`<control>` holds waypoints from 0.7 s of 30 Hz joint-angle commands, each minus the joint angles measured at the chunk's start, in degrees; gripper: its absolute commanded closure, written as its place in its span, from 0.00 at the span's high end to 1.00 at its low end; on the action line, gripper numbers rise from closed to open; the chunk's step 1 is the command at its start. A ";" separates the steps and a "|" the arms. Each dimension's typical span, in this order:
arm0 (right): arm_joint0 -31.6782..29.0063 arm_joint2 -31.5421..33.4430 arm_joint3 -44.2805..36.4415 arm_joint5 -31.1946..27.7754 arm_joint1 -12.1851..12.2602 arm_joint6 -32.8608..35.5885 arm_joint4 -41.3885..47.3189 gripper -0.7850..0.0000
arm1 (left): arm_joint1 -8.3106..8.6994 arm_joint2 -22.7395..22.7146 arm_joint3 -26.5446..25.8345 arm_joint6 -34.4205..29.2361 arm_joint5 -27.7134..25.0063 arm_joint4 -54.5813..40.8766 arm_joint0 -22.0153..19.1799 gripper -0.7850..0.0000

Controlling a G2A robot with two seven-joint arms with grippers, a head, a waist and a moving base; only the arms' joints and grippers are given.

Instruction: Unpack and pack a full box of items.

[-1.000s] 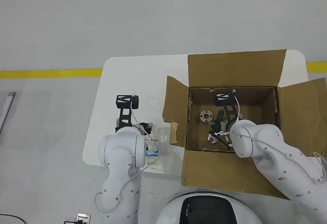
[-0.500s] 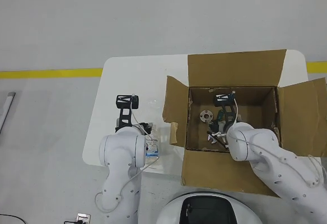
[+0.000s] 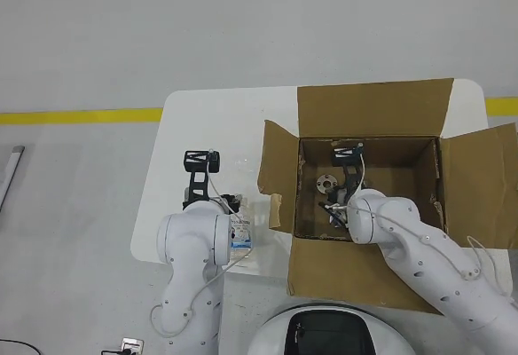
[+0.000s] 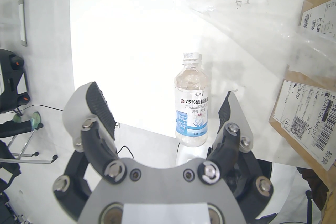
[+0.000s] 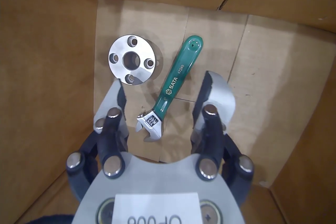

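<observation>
The box (image 3: 370,108) stands open on the table (image 3: 206,115), its flaps spread. On its cardboard floor lie a green-handled wrench (image 5: 178,72) and a round metal flange (image 5: 131,59), near each other but not touching.

The right hand (image 5: 164,80) is down inside the box with its fingers apart and nothing gripped. The wrench's handle lies under the gap between them, but how far below cannot be told. From above, the right arm covers nearly all of the wrench, and the flange shows just beside the arm. The right wrist view gives the wrench whole, head end nearest the hand.

Outside the box, off its left flap and near the table edge closest to the robot, a clear bottle (image 4: 191,109) with a blue-and-white label lies on its side. The left hand (image 4: 161,92) hangs above the table on that side, fingers wide apart and empty. From above the left arm hides part of the bottle, while the left wrist view shows it from cap to base.

Near the box's left side lies some clear plastic (image 4: 236,17) — a bag or a sheet, too glassy to make out, and only a faint glint from above. The box's outer wall carries printed labels (image 4: 308,114), partly cut off at the picture's edge.
</observation>
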 commanded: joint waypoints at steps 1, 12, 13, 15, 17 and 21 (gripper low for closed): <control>0.10 0.08 0.65 -0.29 -0.39 0.30 -0.16 0.49 | 0.00 0.00 0.00 0.00 0.00 0.00 0.00 1.00; -1.11 1.88 1.43 -2.24 -2.19 2.25 -2.93 0.62 | 0.00 0.00 0.00 0.00 0.00 0.00 0.00 1.00; -1.32 2.12 1.39 -2.42 -2.34 2.43 -3.29 0.61 | 0.00 0.00 0.00 0.00 0.00 0.00 0.00 1.00; -1.65 2.50 1.41 -2.72 -2.59 2.73 -3.95 0.58 | 0.00 0.00 0.00 0.00 0.00 0.00 0.00 1.00; -1.94 2.93 1.54 -3.07 -2.93 3.08 -4.67 0.58 | 0.00 0.00 0.00 0.00 0.00 0.00 0.00 1.00; -2.42 3.57 1.78 -3.66 -3.68 3.67 -5.79 0.56 | 0.00 0.00 0.00 0.00 0.00 0.00 0.00 1.00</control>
